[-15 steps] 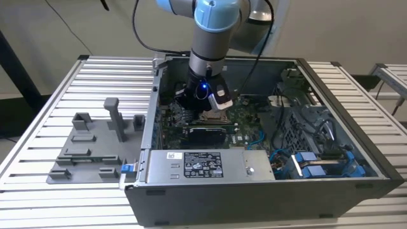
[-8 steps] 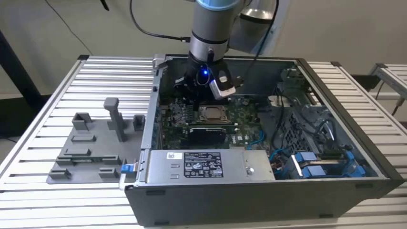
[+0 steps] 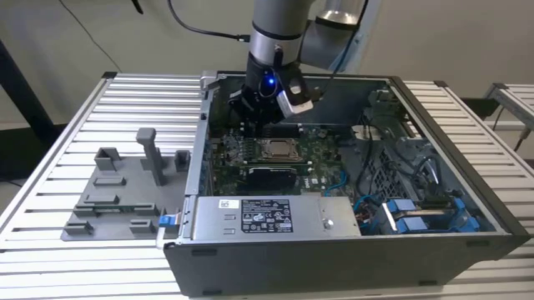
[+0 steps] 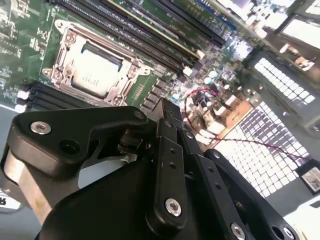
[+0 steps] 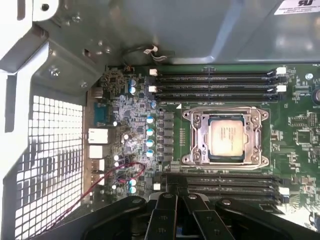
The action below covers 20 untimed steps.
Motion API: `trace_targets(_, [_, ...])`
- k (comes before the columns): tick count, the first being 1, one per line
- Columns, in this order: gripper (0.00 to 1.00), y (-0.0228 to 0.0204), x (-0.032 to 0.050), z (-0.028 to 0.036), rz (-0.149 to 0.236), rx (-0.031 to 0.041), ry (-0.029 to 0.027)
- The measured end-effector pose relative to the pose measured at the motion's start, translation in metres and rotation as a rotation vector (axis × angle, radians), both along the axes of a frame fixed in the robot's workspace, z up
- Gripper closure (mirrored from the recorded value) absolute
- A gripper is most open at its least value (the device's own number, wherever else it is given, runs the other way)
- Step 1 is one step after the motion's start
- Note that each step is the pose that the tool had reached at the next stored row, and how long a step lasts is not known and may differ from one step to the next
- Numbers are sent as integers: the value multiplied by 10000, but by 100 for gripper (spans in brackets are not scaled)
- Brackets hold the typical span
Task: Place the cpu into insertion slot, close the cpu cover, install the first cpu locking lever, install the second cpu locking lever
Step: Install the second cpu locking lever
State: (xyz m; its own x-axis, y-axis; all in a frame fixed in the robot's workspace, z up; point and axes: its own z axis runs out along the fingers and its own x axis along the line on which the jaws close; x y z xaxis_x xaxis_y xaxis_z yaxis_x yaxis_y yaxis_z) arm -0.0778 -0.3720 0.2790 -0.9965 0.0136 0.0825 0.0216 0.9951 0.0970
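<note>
Exterior view: one gripper point(image 3: 260, 125) hangs inside the open computer case point(image 3: 467, 187) just beside the insertion slot point(image 3: 278, 150) — one cpu point(image 5: 226, 138) seated there, one cpu cover point(image 5: 226, 116) framing it — finger opening can't be told, nothing visibly held.

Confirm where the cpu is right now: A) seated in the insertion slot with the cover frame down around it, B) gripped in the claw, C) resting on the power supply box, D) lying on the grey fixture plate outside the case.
A: in both wrist views the cpu sits in the insertion slot, with the cpu cover framing it.
</note>
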Motion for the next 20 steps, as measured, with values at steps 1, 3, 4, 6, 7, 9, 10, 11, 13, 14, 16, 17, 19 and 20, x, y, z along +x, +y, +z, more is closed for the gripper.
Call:
trace_targets(1, [89, -6, 0, 7, 1, -49, -16])
trace_targets(3, [89, -20, 0, 17, 0, -165, -59])
trace_targets(4, [89, -27, 0, 20, 0, -205, -97])
trace_targets(6, [89, -42, 0, 26, 6, -229, -257])
trace_targets(7, [89, -46, 0, 29, 12, -228, -345])
trace_targets(9, [89, -51, 0, 32, 25, -229, -611])
trace_targets(10, [89, -51, 0, 32, 31, -229, -738])
trace_targets(11, [89, -51, 0, 35, 36, -225, -830])
trace_targets(13, [89, -51, 1, 71, 37, -216, -882])
trace_targets(14, [89, -52, 1, 111, 37, -215, -881])
trace_targets(16, [89, -51, 1, 204, 36, -213, -882])
trace_targets(17, [89, -51, 1, 247, 36, -213, -883])
trace_targets(19, [89, -54, 2, 300, 38, -194, -883])
trace_targets(20, [89, -54, 2, 299, 37, -190, -885])
